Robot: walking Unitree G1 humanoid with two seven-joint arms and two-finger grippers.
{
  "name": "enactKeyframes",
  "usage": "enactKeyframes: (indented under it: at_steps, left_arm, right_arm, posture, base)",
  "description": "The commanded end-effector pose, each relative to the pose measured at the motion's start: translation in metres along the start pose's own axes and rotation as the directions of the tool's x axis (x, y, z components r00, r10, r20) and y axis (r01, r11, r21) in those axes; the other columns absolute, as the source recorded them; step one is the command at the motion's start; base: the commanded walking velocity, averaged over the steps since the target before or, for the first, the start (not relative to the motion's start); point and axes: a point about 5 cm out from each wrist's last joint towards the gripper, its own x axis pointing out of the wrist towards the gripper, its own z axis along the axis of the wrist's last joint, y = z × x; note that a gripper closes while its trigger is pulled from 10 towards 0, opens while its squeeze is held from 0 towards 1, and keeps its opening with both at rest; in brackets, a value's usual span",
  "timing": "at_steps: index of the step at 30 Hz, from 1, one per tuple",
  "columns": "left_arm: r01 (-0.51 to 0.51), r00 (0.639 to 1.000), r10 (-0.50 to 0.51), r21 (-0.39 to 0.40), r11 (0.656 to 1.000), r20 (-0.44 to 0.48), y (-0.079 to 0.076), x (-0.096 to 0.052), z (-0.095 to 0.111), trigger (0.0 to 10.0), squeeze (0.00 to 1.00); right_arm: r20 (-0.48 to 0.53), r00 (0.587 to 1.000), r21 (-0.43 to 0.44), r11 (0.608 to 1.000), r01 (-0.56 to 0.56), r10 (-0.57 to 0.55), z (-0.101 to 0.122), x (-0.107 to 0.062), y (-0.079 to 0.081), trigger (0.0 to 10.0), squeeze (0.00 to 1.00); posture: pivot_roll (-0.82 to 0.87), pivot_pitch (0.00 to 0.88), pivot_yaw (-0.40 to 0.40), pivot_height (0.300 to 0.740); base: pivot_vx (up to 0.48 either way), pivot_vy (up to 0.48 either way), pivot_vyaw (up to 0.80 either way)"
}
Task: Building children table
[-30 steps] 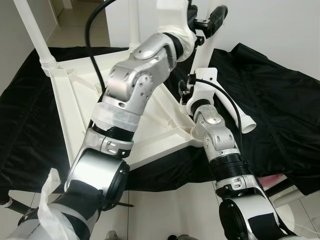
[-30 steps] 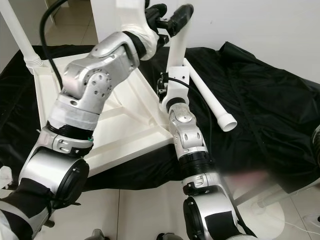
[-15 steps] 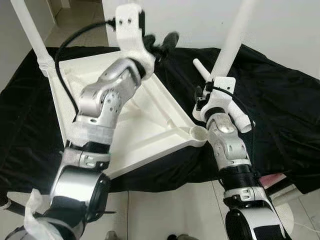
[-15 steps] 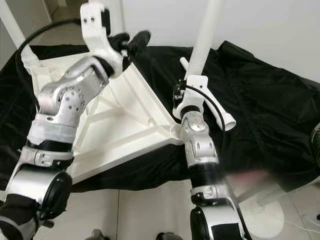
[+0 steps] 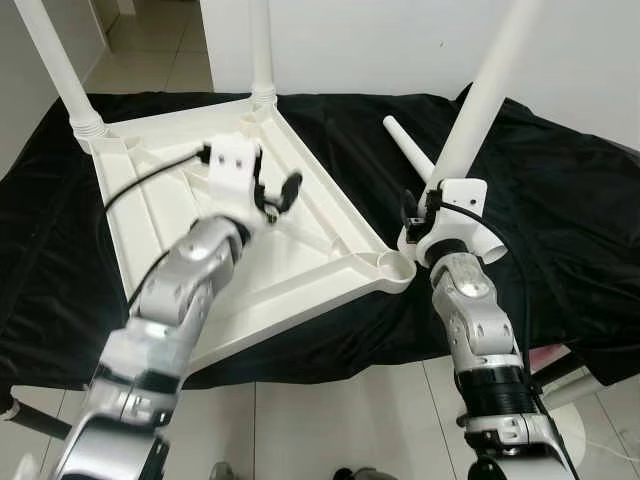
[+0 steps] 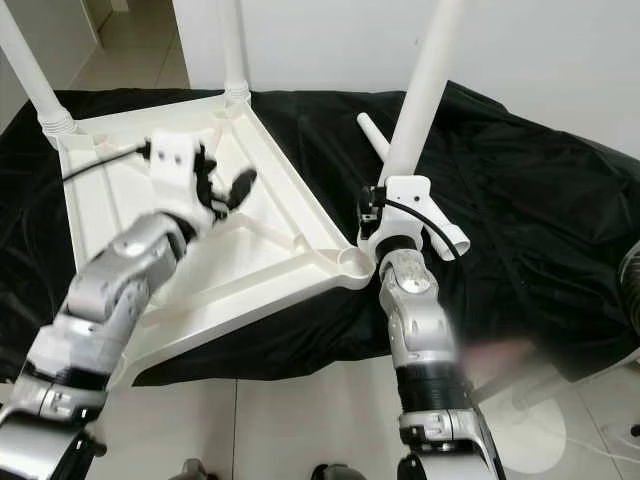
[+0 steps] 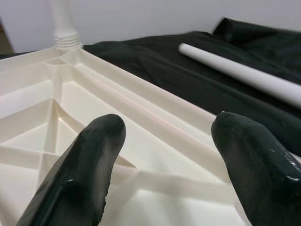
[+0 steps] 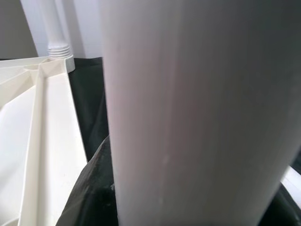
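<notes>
A white children's tabletop [image 5: 150, 200] lies upside down on black cloth, its ribs facing up. Two white legs stand in its far corners, one on the left [image 5: 55, 60] and one further right [image 5: 260, 45]. My right gripper [image 5: 443, 188] is shut on a third white leg [image 5: 485, 90], which it holds tilted just beyond the tabletop's empty near-right corner socket [image 5: 398, 268]. In the right wrist view this leg [image 8: 188, 113] sits between dark fingers [image 8: 91, 188]. My left gripper [image 5: 282, 193] hovers open over the ribs with nothing between its fingers [image 7: 84, 165]. A fourth leg [image 5: 412, 150] lies loose on the cloth.
Black cloth [image 5: 560, 230] covers the whole work surface, with folds at the right. A white wall stands close behind. Pale tiled floor [image 5: 330, 410] runs along the near edge, with a white round base [image 6: 530, 440] at the bottom right.
My left arm has come down from high beside the held leg to just above the tabletop, fingers open. The right gripper keeps the leg, which now leans away to the right.
</notes>
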Motion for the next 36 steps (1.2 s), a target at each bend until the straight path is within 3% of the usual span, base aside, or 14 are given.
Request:
enactKeyframes:
  at_steps: [1, 6, 10, 14, 17, 36]
  left_arm:
    - [0.387, 0.922, -0.388, 0.057, 0.92, 0.008, -0.034, -0.011, -0.002, 10.0, 0.0]
    - [0.464, 0.886, -0.465, 0.069, 0.883, -0.003, -0.047, -0.018, -0.006, 10.0, 0.0]
    - [0.599, 0.801, -0.596, 0.092, 0.796, -0.053, -0.069, -0.03, -0.016, 10.0, 0.0]
    - [0.612, 0.791, -0.609, 0.1, 0.785, -0.062, -0.071, -0.032, -0.018, 10.0, 0.0]
    - [0.678, 0.735, -0.672, 0.096, 0.729, -0.09, -0.081, -0.042, -0.021, 10.0, 0.0]
    - [0.703, 0.711, -0.693, 0.105, 0.704, -0.118, -0.083, -0.044, -0.023, 10.0, 0.0]
  right_arm:
    - [0.033, 0.999, 0.007, 0.999, -0.033, 0.033, 0.004, -0.004, 0.001, 10.0, 0.0]
    - [0.046, 0.997, 0.0, 0.998, -0.06, 0.06, 0.005, -0.005, 0.003, 10.0, 0.0]
    - [0.076, 0.988, -0.03, 0.991, -0.133, 0.135, 0.008, -0.008, 0.005, 10.0, 0.0]
    - [0.081, 0.986, -0.039, 0.989, -0.145, 0.148, 0.008, -0.009, 0.005, 10.0, 0.0]
    - [0.075, 0.969, -0.063, 0.971, -0.23, 0.235, 0.0, -0.016, 0.008, 10.0, 0.0]
    - [0.02, 0.95, -0.038, 0.95, -0.309, 0.31, -0.029, -0.022, 0.003, 10.0, 0.0]
  posture:
    - [-0.04, 0.075, -0.025, 0.74]
    - [-0.04, 0.073, -0.025, 0.74]
    - [-0.04, 0.071, -0.023, 0.74]
    - [-0.04, 0.071, -0.023, 0.74]
    - [-0.04, 0.073, -0.024, 0.74]
    - [-0.04, 0.091, -0.014, 0.74]
  base:
    - [0.0, 0.0, 0.0]
    - [0.0, 0.0, 0.0]
    - [0.0, 0.0, 0.0]
    - [0.0, 0.0, 0.0]
    - [0.0, 0.0, 0.0]
    - [0.0, 0.0, 0.0]
